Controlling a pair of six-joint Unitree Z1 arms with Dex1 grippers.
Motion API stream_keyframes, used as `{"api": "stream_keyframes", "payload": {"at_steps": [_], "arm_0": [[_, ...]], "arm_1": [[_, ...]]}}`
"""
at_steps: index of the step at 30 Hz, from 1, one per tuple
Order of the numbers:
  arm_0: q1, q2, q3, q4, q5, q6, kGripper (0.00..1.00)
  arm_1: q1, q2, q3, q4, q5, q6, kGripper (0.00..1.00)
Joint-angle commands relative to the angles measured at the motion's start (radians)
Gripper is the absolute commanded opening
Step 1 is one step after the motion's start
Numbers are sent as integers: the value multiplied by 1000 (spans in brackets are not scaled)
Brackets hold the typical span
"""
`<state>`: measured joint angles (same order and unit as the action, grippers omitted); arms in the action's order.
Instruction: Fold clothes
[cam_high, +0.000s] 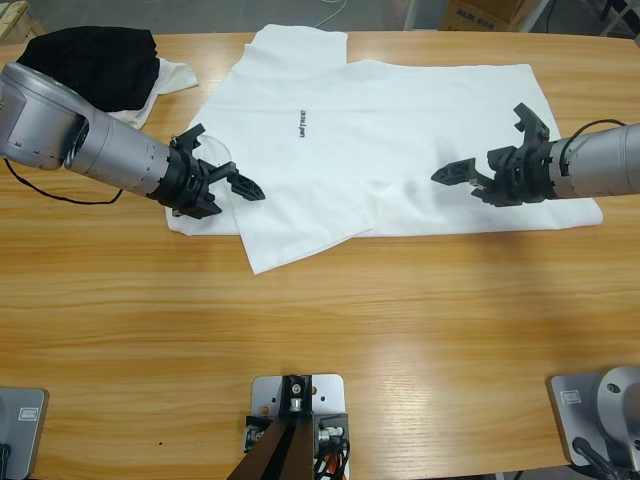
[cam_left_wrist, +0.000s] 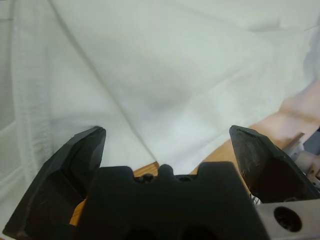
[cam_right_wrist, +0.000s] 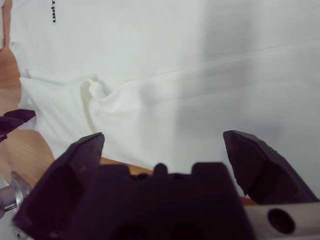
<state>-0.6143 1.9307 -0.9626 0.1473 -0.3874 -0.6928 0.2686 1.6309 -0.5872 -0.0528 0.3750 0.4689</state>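
We find the T-shirt (cam_high: 400, 130) spread on the far half of the table (cam_high: 330, 320), chest print (cam_high: 301, 124) facing up. It is only partly folded. A layer of cloth lies doubled over the lower body, its corner projecting toward the near edge below the print. The sleeve toward the table's far edge lies flat and unfolded. In the right wrist view a seam line and a small pucker (cam_right_wrist: 97, 92) show where the layers meet.

The left gripper (cam_high: 215, 185) stands at the shirt's left edge with its jaws spread apart and nothing between them; its wrist view shows only white cloth ahead and a strip of wood below. The right gripper (cam_high: 495, 160) hovers over the shirt's right part, jaws likewise wide apart and empty.

A black garment (cam_high: 95, 60) lies on another white piece (cam_high: 178, 74) at the far left corner, apart from the work.

Our assessment: an early fold is in place; the remaining side folds and the final doubling are outstanding. Neither gripper has a hold at present.
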Motion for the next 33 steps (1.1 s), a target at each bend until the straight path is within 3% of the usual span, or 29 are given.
{"api": "stream_keyframes", "payload": {"at_steps": [1, 21, 33], "arm_0": [[-1, 30, 28, -29, 5, -24, 1000], [-32, -12, -31, -21, -39, -53, 1000], [-48, 33, -1, -21, -39, -57, 1000]], "arm_1": [[12, 20, 25, -7, 2, -13, 968], [12, 26, 32, -9, 1, -15, 968], [12, 30, 35, -15, 2, -16, 969]]}}
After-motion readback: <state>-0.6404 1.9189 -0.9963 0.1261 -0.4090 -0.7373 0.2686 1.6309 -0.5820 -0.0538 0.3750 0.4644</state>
